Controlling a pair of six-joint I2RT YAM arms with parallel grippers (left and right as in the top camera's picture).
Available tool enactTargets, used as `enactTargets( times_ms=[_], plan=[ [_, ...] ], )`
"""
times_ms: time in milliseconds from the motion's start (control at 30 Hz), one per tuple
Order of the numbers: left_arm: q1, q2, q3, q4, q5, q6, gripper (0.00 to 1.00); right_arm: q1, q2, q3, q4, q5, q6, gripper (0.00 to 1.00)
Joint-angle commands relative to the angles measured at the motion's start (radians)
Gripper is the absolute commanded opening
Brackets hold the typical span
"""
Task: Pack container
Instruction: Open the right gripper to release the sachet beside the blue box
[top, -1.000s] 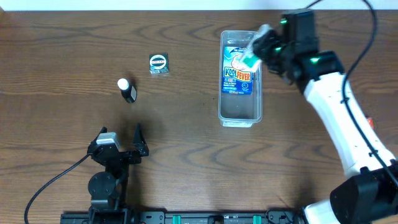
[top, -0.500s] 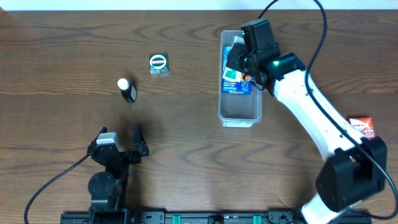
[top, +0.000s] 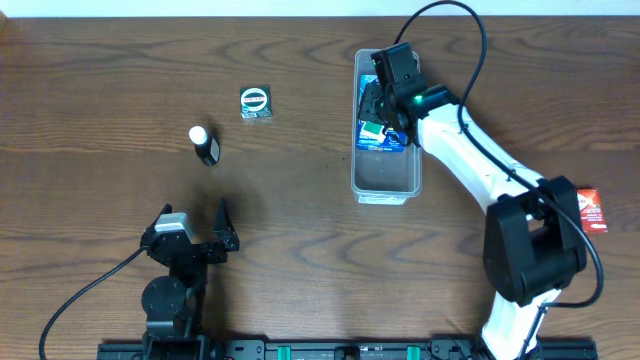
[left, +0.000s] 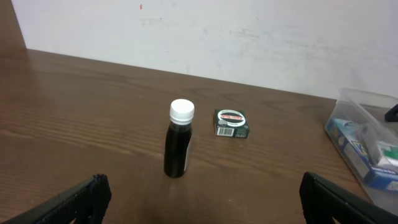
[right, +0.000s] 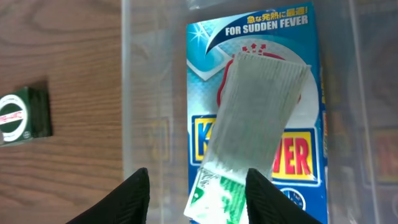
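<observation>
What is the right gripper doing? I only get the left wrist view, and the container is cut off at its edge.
Observer: The right gripper hangs over the container, jaws apart on either side of a clear packet.
Operator: Is that packet inside the container?
Observer: Yes, it lies slantwise on top of the blue box, which is flat on the container's floor.
Operator: Any item outside my view?
Observer: A red box on the table, outside the container, by the right arm.
</observation>
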Motion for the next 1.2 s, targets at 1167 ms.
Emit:
enactTargets(
  times_ms=[1167],
  plan=[
    [-0.003, -0.006, -0.019, -0.039, -0.026, 0.006, 0.98, -0.042, 0.023, 0.019, -0.071, 0.037, 0.023, 0.11]
  ],
)
